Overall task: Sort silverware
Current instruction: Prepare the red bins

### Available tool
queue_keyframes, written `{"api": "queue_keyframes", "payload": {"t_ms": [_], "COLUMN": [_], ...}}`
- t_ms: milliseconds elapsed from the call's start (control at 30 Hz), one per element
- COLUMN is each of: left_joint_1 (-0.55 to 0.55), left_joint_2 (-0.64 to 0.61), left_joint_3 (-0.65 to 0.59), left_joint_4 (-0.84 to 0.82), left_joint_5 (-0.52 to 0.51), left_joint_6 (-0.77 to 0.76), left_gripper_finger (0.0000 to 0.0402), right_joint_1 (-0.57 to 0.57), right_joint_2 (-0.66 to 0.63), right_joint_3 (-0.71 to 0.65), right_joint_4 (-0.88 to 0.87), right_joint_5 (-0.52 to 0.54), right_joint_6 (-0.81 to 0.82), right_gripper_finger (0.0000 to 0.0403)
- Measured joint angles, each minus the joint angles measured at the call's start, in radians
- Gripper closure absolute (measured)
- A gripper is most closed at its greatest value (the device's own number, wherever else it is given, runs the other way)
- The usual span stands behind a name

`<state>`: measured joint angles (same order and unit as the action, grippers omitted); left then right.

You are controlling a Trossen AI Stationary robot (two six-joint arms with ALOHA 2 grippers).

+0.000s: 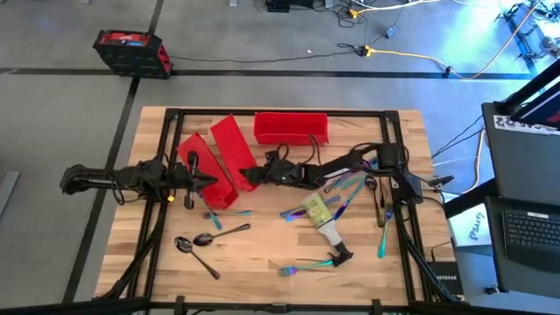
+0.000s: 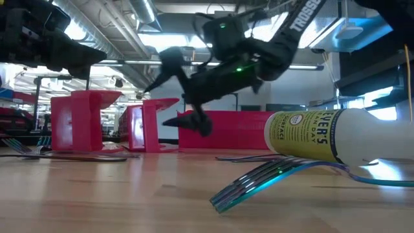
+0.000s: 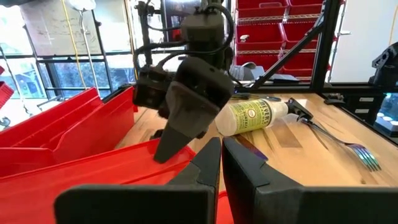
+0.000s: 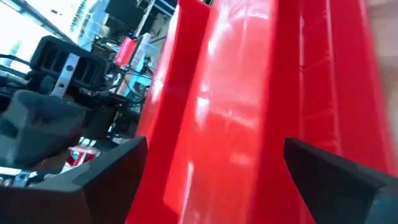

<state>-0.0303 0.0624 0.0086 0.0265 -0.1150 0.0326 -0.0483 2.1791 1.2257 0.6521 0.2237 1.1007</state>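
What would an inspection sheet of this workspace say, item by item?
Surface: wooden table, dark frame.
Job's things: silverware scattered, mostly right and front; three red bins at the back.
Clutter: spray bottle lying on its side among the cutlery.
Grippers: left gripper shut, over the leftmost bin; right gripper open, over the middle bin.
Cables: loose leads on the floor beyond the table.
Surroundings: laptop at right; red case on the floor.

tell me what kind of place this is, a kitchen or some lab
Probably a robotics lab or workshop, not a kitchen: a wooden table framed in black metal, cables across a grey concrete floor, a laptop alongside, and shelves of red bins behind.
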Motion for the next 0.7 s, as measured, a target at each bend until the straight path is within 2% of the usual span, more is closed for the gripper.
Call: {"api": "queue_keyframes", "payload": {"t_ms": [167,300,500,700], "left_joint_1": [0.000,0.000,0.000,0.000], "left_joint_2": [0.000,0.000,0.000,0.000], "left_joint_3": [0.000,0.000,0.000,0.000], "left_joint_4": [0.000,0.000,0.000,0.000], "left_joint_5": [0.000,0.000,0.000,0.000], "left_joint_6": [0.000,0.000,0.000,0.000], "left_gripper_finger": [0.0400,0.0400,0.0400,0.0400], "right_joint_1": [-0.006,-0.007,-0.014,-0.012], "right_joint_2": [0.025,0.027,0.027,0.027], "right_joint_3": [0.077,0.077,0.076,0.076], "right_joint_4": [-0.057,-0.066,-0.101,-0.095], "right_joint_5": [-0.013,0.023,0.021,-0.003], "right_joint_6": [-0.020,-0.030,-0.005,0.047], "right_gripper_finger": [0.0046,0.0078,0.0183,0.0311]}}
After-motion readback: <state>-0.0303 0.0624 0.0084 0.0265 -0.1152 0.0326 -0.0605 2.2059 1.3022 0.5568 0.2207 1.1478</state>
